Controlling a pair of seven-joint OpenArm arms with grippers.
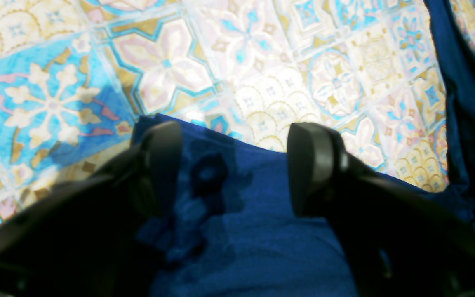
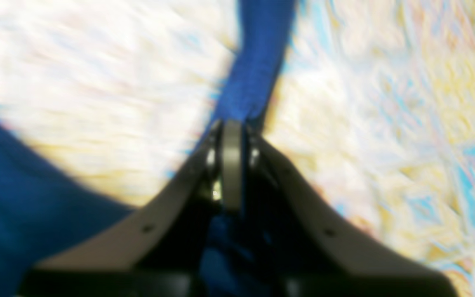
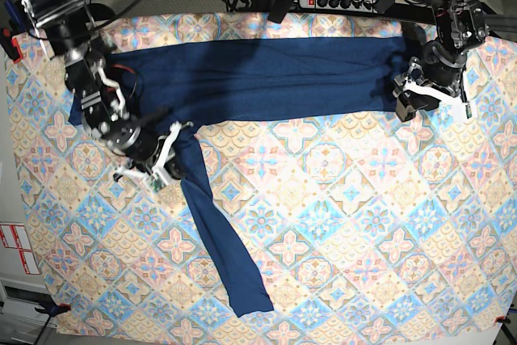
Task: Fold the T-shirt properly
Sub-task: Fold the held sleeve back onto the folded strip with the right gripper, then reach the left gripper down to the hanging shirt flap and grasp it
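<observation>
Base view sharp, evenly lit. Right wrist view heavily motion-blurred, overexposed. Left wrist view soft, glare on cloth (image 1: 262, 103).

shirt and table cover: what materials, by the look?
T-shirt: looks like a soft matte knit, dark navy; it drapes, creases and bunches limply where the right gripper pinches it. Table cover: printed tile pattern on a flat sheet. It glares white in the wrist views, suggesting a smooth, slightly glossy vinyl or oilcloth, but plain cloth cannot be ruled out.

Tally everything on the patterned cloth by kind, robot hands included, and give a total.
T-shirt: 1
Robot hands: 2, the left hand and the right hand
Patterned cloth: 1
Total: 4
</observation>
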